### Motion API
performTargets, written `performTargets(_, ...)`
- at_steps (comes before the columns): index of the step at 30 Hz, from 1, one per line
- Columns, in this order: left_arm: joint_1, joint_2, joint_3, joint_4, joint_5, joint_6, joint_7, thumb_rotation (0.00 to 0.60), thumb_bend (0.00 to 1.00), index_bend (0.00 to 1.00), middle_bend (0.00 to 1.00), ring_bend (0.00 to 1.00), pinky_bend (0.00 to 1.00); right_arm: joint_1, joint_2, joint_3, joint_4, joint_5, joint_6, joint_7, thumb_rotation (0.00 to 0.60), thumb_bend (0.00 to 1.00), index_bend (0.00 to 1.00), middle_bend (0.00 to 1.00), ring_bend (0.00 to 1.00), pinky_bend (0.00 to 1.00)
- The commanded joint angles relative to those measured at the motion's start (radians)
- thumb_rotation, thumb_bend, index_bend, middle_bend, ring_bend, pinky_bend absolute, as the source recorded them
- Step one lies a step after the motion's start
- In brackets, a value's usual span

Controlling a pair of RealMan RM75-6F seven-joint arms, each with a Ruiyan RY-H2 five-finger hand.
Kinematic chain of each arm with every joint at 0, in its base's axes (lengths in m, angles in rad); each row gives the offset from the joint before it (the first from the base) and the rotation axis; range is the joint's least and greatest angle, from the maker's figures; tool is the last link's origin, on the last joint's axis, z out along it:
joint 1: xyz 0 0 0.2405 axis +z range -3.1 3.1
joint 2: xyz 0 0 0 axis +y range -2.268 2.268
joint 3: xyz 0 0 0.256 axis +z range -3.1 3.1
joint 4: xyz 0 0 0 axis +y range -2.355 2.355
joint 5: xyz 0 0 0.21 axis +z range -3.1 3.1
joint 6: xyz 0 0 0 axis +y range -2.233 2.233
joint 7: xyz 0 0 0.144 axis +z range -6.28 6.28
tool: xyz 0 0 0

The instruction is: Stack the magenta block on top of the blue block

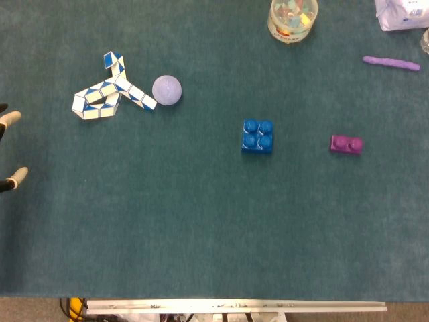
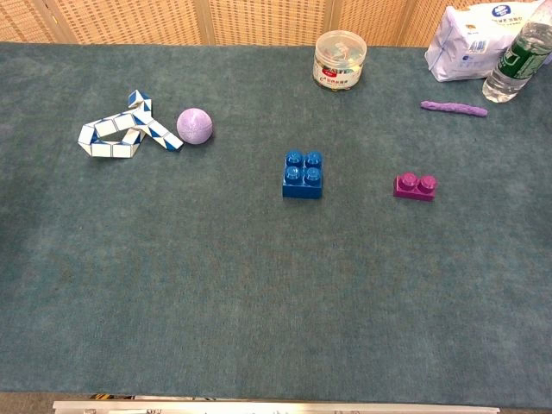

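The blue block [image 1: 257, 136] [image 2: 303, 173], square with studs on top, sits near the middle of the green table. The magenta block [image 1: 346, 144] [image 2: 415, 186], smaller with two studs, lies on the cloth to its right, a clear gap apart. Only two pale fingertips [image 1: 11, 118] of my left hand [image 1: 13, 178] poke in at the left edge of the head view. They are spread apart, hold nothing, and are far from both blocks. The chest view does not show that hand. My right hand appears in neither view.
A blue-and-white snake puzzle [image 1: 107, 94] [image 2: 125, 129] and a lilac ball [image 1: 167, 90] [image 2: 195, 126] lie at the back left. A clear jar [image 2: 339, 59] sits at the back, just right of the middle; a purple stick [image 2: 454, 108], a white bag [image 2: 479, 39] and a bottle [image 2: 517, 56] line the far right.
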Motion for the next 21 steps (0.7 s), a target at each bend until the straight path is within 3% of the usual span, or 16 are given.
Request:
performTargets(1, 0.0, -0.001, 0.0, 0.003, 0.0, -0.001, -0.002, 0.6, 0.15, 0.2, 0.16, 0.16, 0.16, 0.0, 0.003, 0.001, -0.006, -0.006, -0.001, 0.001, 0.6, 0.13, 0.34, 0.5, 0.51, 0.69)
performTargets(9, -0.002, -0.007, 0.001, 0.015, 0.002, 0.0, -0.004, 0.6, 0.15, 0.2, 0.16, 0.16, 0.16, 0.011, 0.025, 0.005, -0.052, -0.027, -0.018, -0.003, 0.6, 0.13, 0.34, 0.5, 0.52, 0.69)
performTargets(14, -0.004, -0.009, 0.0, 0.019, 0.001, -0.001, -0.008, 0.6, 0.15, 0.2, 0.16, 0.16, 0.16, 0.043, 0.047, 0.017, -0.098, -0.042, -0.057, -0.027, 0.6, 0.13, 0.34, 0.54, 0.57, 0.69)
performTargets(16, -0.003, -0.009, 0.0, 0.021, 0.001, -0.001, -0.01, 0.6, 0.15, 0.2, 0.16, 0.16, 0.16, 0.059, 0.053, 0.021, -0.114, -0.045, -0.079, -0.04, 0.6, 0.13, 0.34, 0.57, 0.62, 0.71)
performTargets(21, 0.002, -0.006, 0.001, 0.022, -0.005, 0.002, -0.014, 0.6, 0.15, 0.2, 0.16, 0.16, 0.16, 0.112, 0.062, 0.044, -0.15, -0.027, -0.156, -0.078, 0.6, 0.13, 0.34, 0.77, 0.88, 0.95)
